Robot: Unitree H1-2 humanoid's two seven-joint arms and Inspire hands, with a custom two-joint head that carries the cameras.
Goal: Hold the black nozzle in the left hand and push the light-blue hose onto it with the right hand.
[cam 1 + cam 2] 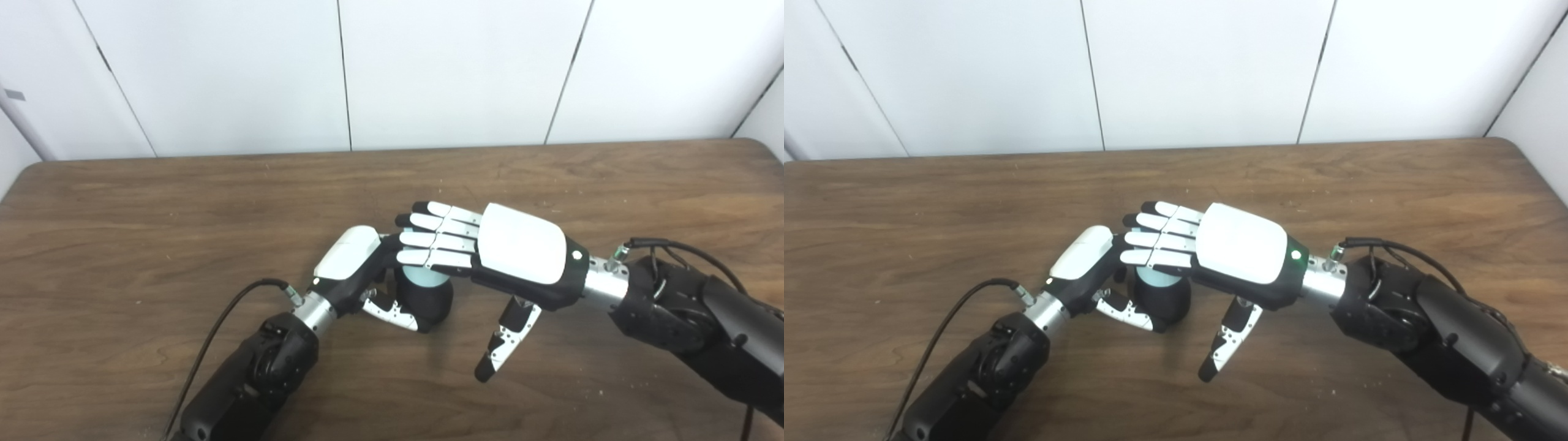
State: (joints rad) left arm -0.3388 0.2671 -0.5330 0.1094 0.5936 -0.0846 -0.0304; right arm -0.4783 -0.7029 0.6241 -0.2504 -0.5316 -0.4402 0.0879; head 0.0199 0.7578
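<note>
Fingers (pixel 429 240) of the right hand (pixel 520 251) lie flat and spread over the top of the light-blue hose (pixel 424 278), covering most of it; this hand grips nothing, its thumb hanging down clear of everything. Under the hose end stands the black nozzle (pixel 432 301), upright on the wooden table (pixel 153 208) near its middle. The left hand (pixel 358 269) is wrapped around the nozzle from the left, thumb across its front. A black cable (pixel 214 331) trails from the left wrist.

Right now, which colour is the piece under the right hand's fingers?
Light blue, seated in the black nozzle; left eye view.
</note>
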